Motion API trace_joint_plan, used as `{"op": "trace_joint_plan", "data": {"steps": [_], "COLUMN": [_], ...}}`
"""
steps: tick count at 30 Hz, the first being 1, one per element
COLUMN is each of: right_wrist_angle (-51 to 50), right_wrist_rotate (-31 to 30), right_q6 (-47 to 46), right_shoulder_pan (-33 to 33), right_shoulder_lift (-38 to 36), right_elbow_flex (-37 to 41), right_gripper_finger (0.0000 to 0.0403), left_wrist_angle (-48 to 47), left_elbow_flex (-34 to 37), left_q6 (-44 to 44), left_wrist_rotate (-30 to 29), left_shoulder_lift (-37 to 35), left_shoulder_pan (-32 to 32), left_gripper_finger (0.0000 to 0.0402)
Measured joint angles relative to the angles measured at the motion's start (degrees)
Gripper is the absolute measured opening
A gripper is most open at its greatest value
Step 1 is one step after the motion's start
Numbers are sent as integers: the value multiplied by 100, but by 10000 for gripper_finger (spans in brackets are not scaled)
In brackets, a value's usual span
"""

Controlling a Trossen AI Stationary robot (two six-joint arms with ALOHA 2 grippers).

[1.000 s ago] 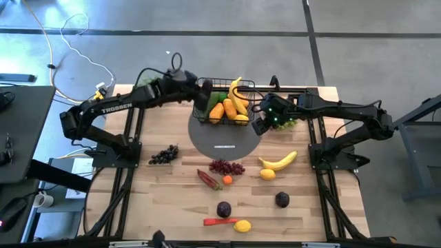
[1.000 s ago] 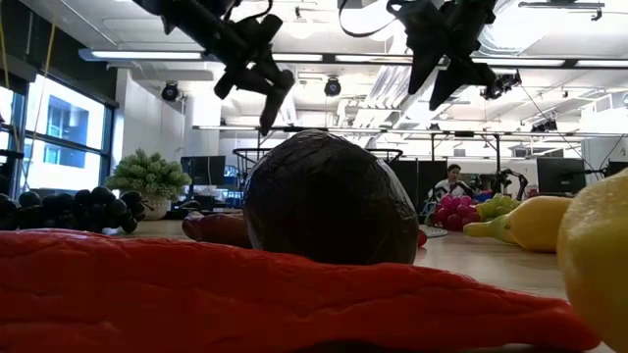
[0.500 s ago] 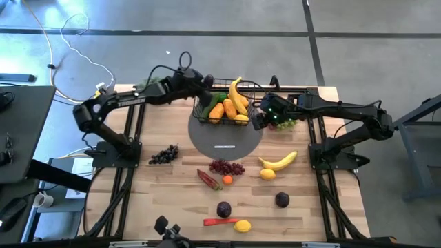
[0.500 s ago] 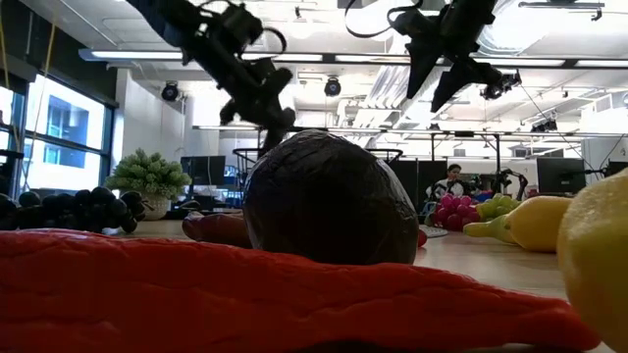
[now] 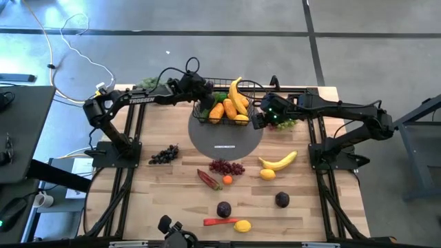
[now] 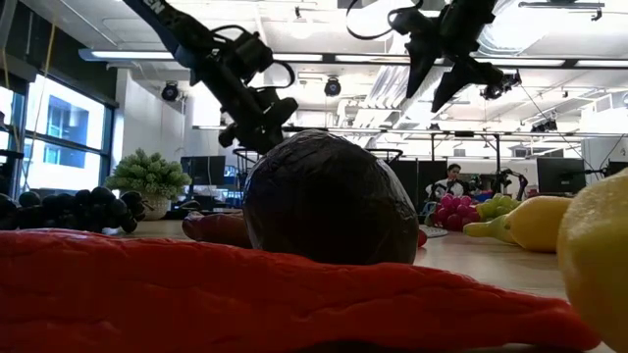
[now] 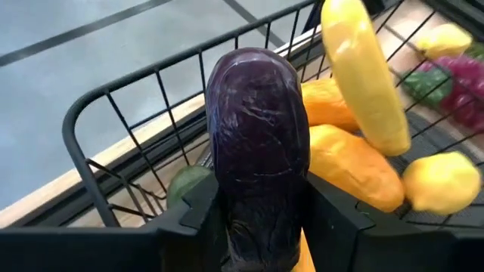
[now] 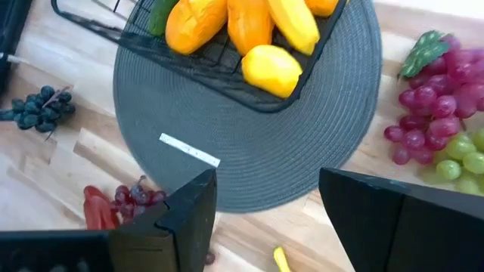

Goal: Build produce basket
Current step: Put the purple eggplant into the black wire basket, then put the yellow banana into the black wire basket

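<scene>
My left end effector [image 7: 261, 219] is opening around a dark purple eggplant [image 7: 257, 136], still between its fingers just over the near corner of the black wire basket [image 5: 224, 103]. The basket sits at the back of a flat grey round mat [image 5: 226, 141] and is partly filled: a tall yellow banana [image 5: 238, 95], orange pieces [image 5: 222, 110], a lemon [image 8: 271, 69] and something green lie inside. My right end effector [image 8: 265, 204] hangs open and empty just beside the basket's other end, over the mat's edge.

I judge the job roughly half done. On the table [image 5: 172, 200], nearest the front edge, lie a red chilli [image 5: 219, 221] and a lemon [image 5: 242, 225], then two plums [image 5: 224, 209], red grapes [image 5: 227, 167], a second banana [image 5: 279, 161] and dark grapes [image 5: 163, 155]. More grapes [image 8: 442, 113] lie beside the right arm. Nothing blocks the drop except the fruit crowding the basket.
</scene>
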State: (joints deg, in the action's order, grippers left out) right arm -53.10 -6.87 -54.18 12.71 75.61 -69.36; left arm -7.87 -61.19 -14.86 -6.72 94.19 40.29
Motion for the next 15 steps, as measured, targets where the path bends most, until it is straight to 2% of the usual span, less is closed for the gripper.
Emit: {"op": "trace_joint_plan", "data": {"steps": [10, 15], "right_wrist_angle": [-4, -50], "right_wrist_rotate": [149, 149], "right_q6": [-12, -255], "right_shoulder_pan": [-181, -393], "right_shoulder_lift": [0, 0], "right_elbow_flex": [-1, -2], "right_gripper_finger": [216, 216], "left_wrist_angle": [-1, 10], "left_elbow_flex": [0, 0], "left_q6": [289, 305], "left_wrist_rotate": [0, -2], "left_shoulder_lift": [22, 22], "left_shoulder_pan": [-2, 14], "left_gripper_finger": [209, 231]}}
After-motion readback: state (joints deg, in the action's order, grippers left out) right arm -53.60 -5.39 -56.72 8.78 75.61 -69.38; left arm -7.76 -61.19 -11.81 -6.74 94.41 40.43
